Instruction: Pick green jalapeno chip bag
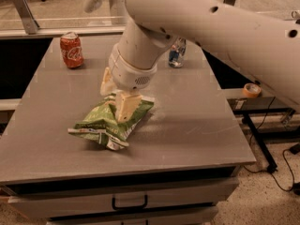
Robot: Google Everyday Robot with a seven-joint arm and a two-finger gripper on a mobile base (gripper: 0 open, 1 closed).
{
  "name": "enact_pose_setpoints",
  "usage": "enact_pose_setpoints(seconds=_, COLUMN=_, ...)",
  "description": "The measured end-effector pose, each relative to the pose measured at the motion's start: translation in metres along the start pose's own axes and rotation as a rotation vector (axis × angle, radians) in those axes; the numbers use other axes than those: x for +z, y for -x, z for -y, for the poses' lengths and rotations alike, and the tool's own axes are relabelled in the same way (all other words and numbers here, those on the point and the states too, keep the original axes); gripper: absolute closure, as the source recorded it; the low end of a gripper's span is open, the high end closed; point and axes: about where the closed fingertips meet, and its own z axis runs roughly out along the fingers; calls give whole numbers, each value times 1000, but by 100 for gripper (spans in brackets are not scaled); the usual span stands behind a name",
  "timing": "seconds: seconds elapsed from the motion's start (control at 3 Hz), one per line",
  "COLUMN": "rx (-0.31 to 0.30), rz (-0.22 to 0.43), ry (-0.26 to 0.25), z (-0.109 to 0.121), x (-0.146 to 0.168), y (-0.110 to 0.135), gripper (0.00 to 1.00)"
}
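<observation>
Camera view shows me the big white robot arm point(211, 22) reaching in from the upper right and bending down over the middle of the scene. It hides much of what lies behind it. Under it is the grey flat-topped table point(197, 125), with drawers below its front edge.

The crumpled light-green foil jalapeno chip bag point(101, 125) lies flat on the table, left of centre and toward the front. Its white crimped end points at the near-left corner and its other end is tucked under the wrist. Lying flat like that, it offers no upright edge, which I judge is why the arm comes at it from above.

The cream-coloured two-finger pincer point(115, 106) is down at the bag's upper end. Its fingers point(125, 108) stand apart: one rests on the front face of the foil and the other sits behind and to the left, so the bag's top edge lies between them. It is spread, not clamped, and the bag's whole weight is on the table. I read this as the pincer partway through closing. Slack foil can slide out, so I would want the fingers low enough to catch a fold of it.

The red cola can point(71, 50) stands upright at the far-left corner, well apart from the bag. The small silver can with a blue label point(176, 55) stands at the far edge, partly behind the arm. A small roll of tan tape point(251, 90) sits off the table to the right.
</observation>
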Motion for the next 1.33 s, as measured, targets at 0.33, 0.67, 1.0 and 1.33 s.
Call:
enact_pose_setpoints(seconds=0.33, rx=-61, rz=31, ry=38, z=-1, x=16, y=20, gripper=65)
enact_pose_setpoints(seconds=0.67, rx=-66, rz=54, ry=15, z=4, x=2, y=27, gripper=88)
enact_pose_setpoints(seconds=1.0, rx=-62, rz=101, ry=-68, z=16, x=-46, y=39, gripper=100)
enact_pose_setpoints(seconds=1.33, rx=-48, rz=146, ry=-153, z=21, x=-101, y=49, gripper=100)
